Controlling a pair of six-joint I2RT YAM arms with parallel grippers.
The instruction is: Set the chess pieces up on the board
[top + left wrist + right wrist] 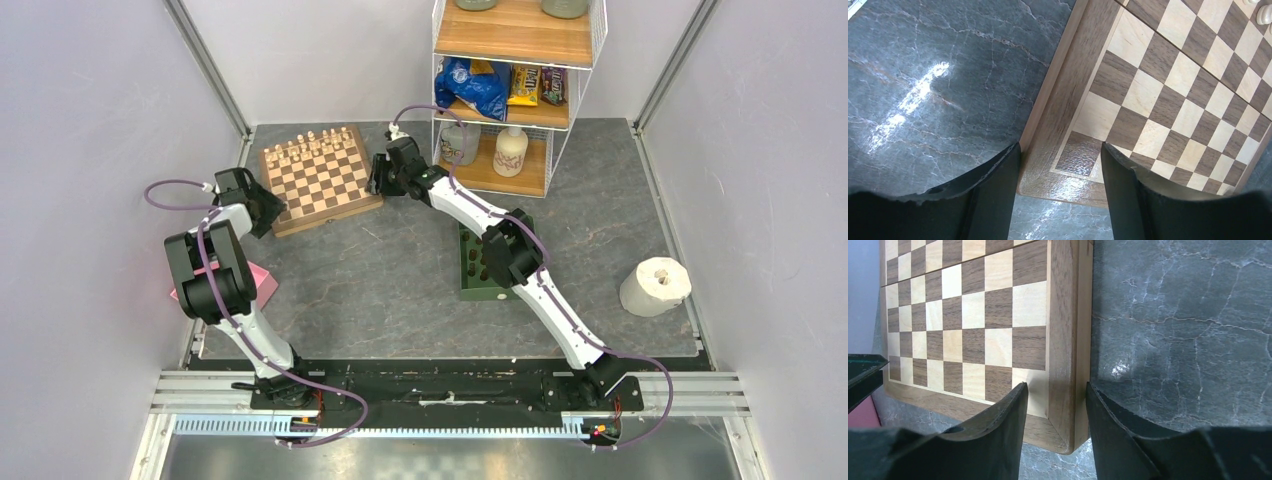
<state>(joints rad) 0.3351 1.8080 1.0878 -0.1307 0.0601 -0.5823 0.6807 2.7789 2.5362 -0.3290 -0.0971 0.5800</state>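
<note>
1. The board [322, 182] lies on the table [400, 290] at the upper left of the top view. It is turned slightly askew, and its near rows are bare.
2. Pale chessmen [308, 148] stand on its far rows. They are too small there to tell apart. In the left wrist view only a cut-off sliver of them shows, at the upper right corner.
3. The left claw [265, 207] sits at the board's near-left corner. In its own view the jaws stand apart, with the wooden corner showing between them. One finger [993, 190] lies along the outer edge and the other over the squares. I cannot tell whether either one touches the wood.
4. The right claw [378, 175] is at the board's right side. Its jaws are also apart and straddle the border strip, one finger over the squares and one over the table. Nothing is gripped, and contact cannot be judged.
5. The dark chess pieces [471, 262] appear only as small dark blobs in the green tray [470, 290] at centre right. The right arm covers most of that tray, so no count is possible.
6. In the right wrist view a dark shape and a pink patch are cut off at the left edge. I cannot make out what they are.
</note>
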